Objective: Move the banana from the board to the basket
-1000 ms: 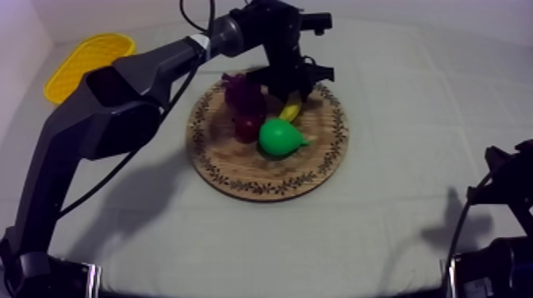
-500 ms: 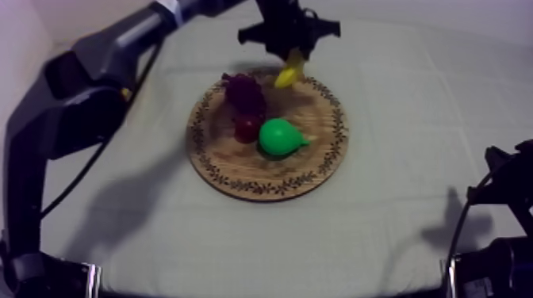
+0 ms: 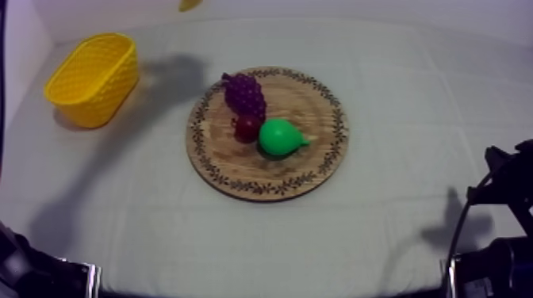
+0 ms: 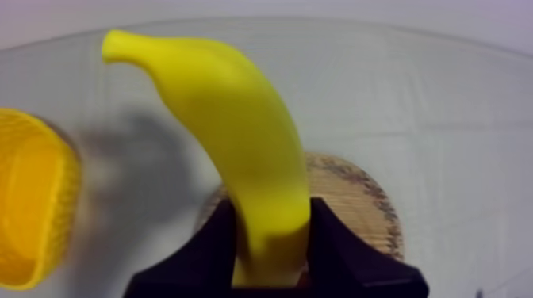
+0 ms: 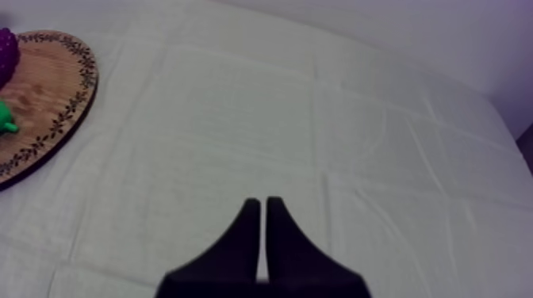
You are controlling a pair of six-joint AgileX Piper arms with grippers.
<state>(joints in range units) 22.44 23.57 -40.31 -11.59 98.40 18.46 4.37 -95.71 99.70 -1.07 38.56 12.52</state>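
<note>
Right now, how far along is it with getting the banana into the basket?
Done: the banana is off the wooden board, where the grapes, small red fruit and pear lie. In hand: the left arm's jaws are shut on the banana, holding it up above the table. Left: carrying it over the yellow basket and letting go.

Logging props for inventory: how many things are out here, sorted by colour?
Yellow: 2, toy banana and yellow basket
Purple: 1, grape bunch
Red: 1, small red fruit
Green: 1, toy pear
Brown: 1, round wooden board
Total: 6
</note>
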